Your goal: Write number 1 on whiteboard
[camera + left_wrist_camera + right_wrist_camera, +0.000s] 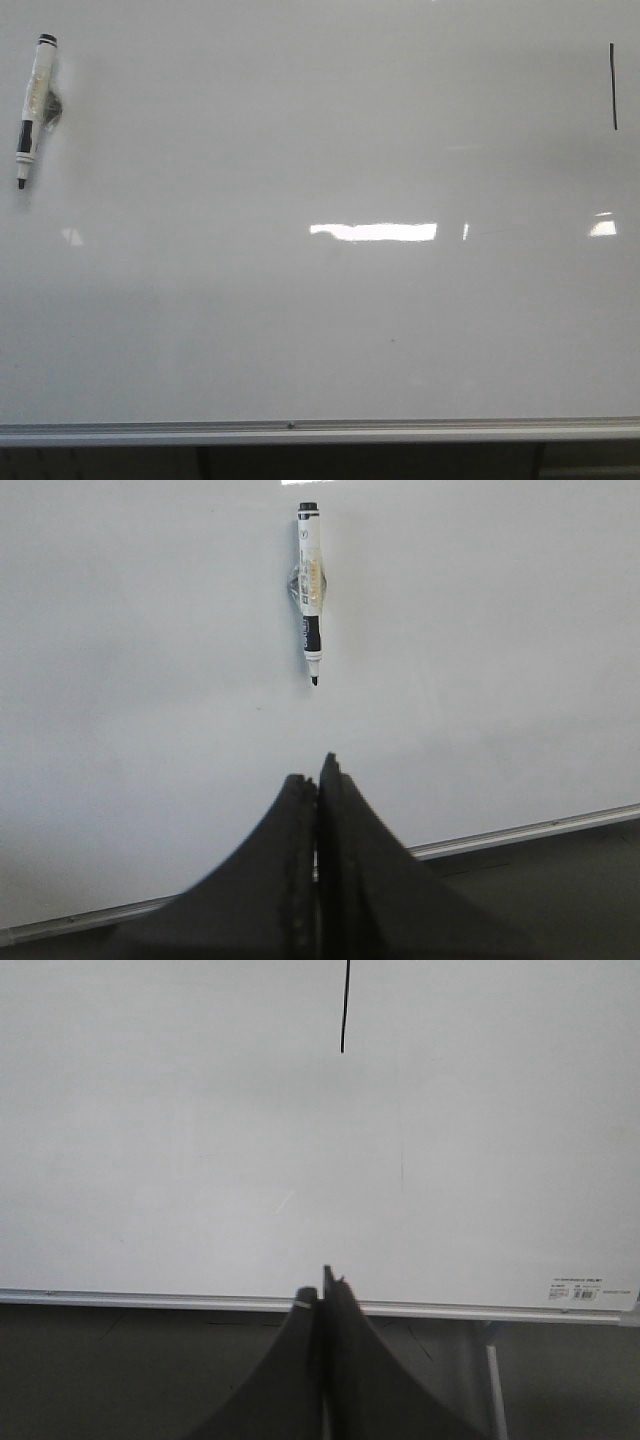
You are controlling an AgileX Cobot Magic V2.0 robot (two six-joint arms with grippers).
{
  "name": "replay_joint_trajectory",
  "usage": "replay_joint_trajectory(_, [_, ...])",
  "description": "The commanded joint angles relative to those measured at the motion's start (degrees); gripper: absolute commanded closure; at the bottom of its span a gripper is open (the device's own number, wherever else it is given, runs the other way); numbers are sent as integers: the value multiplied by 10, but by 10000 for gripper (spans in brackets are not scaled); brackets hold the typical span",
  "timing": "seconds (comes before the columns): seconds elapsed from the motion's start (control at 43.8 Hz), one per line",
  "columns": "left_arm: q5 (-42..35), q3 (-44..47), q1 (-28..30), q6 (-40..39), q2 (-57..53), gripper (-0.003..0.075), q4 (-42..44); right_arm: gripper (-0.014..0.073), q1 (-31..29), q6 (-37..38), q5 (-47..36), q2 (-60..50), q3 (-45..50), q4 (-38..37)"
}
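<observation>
The 1 (613,87) is drawn; both claws, left (316,780) and right (322,1285), closed and empty; the pen (32,108), light, stiff, slick, wants a mid-barrel grip.

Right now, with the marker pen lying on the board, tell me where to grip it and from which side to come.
Grip the marker pen at mid-barrel, just above the dark grip band, coming straight down from above with the jaws across its width. It lies flat on the whiteboard, tip towards the robot, far left. The left gripper is nearer, but it is shut and must open first.
</observation>
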Motion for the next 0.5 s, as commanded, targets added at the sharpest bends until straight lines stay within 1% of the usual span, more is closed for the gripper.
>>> replay_joint_trajectory(0.0, [-48,-16,-4,-1,2,741,4,662,-3,-4,-56,2,-13,-4])
replay_joint_trajectory(0.479, [-48,-16,-4,-1,2,741,4,662,-3,-4,-57,2,-13,-4])
